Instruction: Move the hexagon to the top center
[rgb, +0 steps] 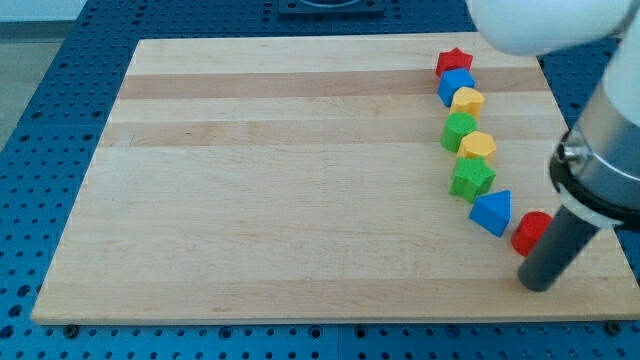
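Note:
Several blocks stand in a column down the board's right side. From the top: a red star (453, 62), a blue block (456, 84), a yellow block (467, 101), a rounded green block (459, 130), a yellow hexagon (477, 146), a green star (472, 179), a blue triangle (492, 212) and a small red block (529, 231). My tip (536, 285) rests on the board at the lower right, just below the red block. The rod hides that block's right edge. The yellow hexagon is well up and to the left of the tip.
The wooden board (280, 180) lies on a blue perforated table (40, 150). The arm's white and grey body (600, 150) fills the view's right edge above the rod. The board's right edge is close to the tip.

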